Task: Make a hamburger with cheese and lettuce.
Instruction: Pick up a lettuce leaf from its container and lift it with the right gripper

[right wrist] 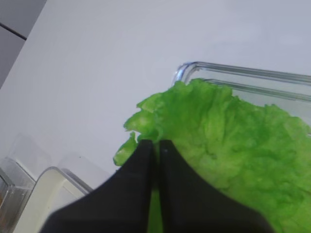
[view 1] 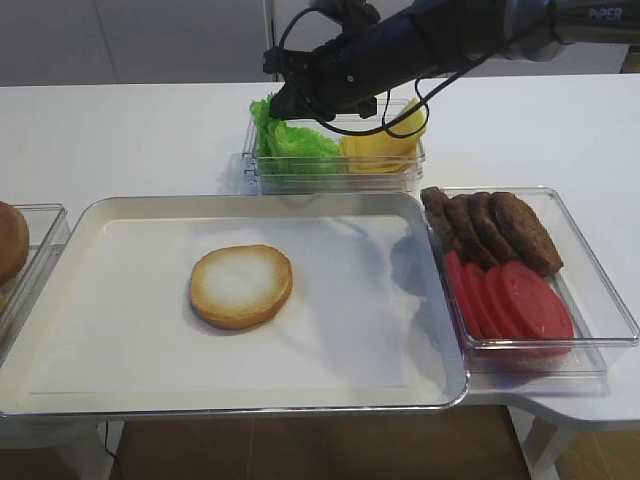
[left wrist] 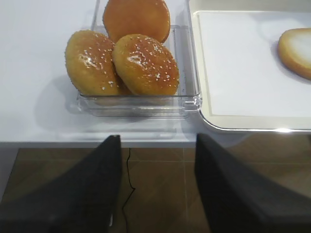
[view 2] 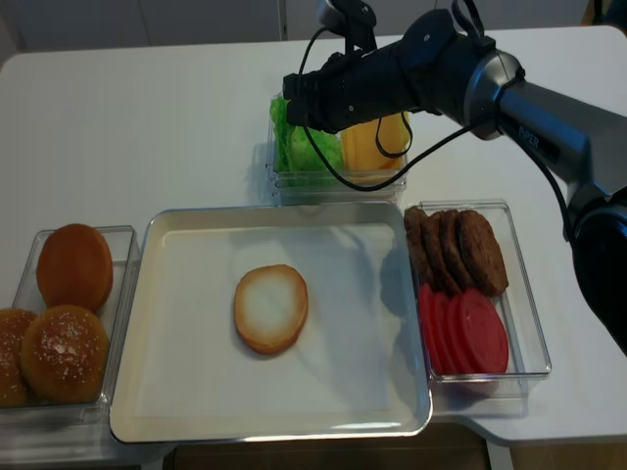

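The hamburger's bun half [view 1: 241, 286] lies cut face up, with nothing on it, on the metal tray [view 1: 350, 340]; it also shows in the other high view [view 2: 270, 308] and at the right edge of the left wrist view [left wrist: 296, 51]. The lettuce [view 1: 295, 142] and the yellow cheese slices [view 1: 378, 152] share a clear box behind the tray. My right gripper [right wrist: 158, 143] reaches over that box and is shut on the edge of a lettuce leaf [right wrist: 233, 141]; green shows between its jaws. My left gripper [left wrist: 158, 143] is open and empty, off the table's front edge, over the floor.
A clear box right of the tray holds dark patties [view 1: 490, 225] and red tomato slices [view 1: 515, 300]. A clear box left of the tray holds domed bun tops [left wrist: 131, 53]. The right arm [view 2: 431, 64] spans the back right of the table.
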{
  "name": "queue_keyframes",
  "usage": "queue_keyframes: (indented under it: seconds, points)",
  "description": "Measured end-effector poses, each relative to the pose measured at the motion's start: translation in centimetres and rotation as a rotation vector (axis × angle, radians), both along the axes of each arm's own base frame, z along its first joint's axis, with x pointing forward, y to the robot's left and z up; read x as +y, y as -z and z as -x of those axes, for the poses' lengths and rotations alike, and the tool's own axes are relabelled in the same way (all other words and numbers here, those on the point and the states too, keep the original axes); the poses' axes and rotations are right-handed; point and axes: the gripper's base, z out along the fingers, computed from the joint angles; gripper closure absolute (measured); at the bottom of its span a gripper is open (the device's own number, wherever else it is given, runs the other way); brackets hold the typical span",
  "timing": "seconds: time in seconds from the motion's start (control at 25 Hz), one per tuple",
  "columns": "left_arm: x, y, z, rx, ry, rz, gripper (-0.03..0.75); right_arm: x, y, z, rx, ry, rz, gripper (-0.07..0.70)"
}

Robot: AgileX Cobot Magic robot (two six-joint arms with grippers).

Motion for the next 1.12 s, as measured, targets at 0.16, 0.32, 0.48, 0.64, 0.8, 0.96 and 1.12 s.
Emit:
queue_keyframes:
  seconds: [0.16,0.32,0.48,0.64,0.8,0.96,1.12]
  points:
    - [0.0,0.0,0.0,0.0,0.0,0.0,0.353,0.0,-0.3,0.2,-0.01,-0.017,-0.003,0.614]
    - [0.0,0.0,0.0,0.0,0.0,0.0,0.353,-0.1,-1.4,0.4,-0.044,-0.026,-0.003,0.615]
    - [0.0,0.0,0.0,0.0,0.0,0.0,0.353,-0.2,-2.5,0.7,-0.066,-0.03,-0.01,0.615]
    - [0.0,0.0,0.0,0.0,0.0,0.0,0.353,-0.3,-3.2,0.9,-0.086,-0.035,-0.004,0.615]
    - [0.0,0.0,0.0,0.0,0.0,0.0,0.353,-0.4,-4.1,1.2,-0.112,-0.046,0.008,0.615]
    - [0.0,0.0,0.0,0.0,0.0,0.0,0.353,-0.8,-6.0,1.9,-0.156,-0.062,0.022,0.615]
    - [0.0,0.0,0.0,0.0,0.0,0.0,0.353,-1.5,-7.5,2.6,-0.167,-0.1,0.022,0.615]
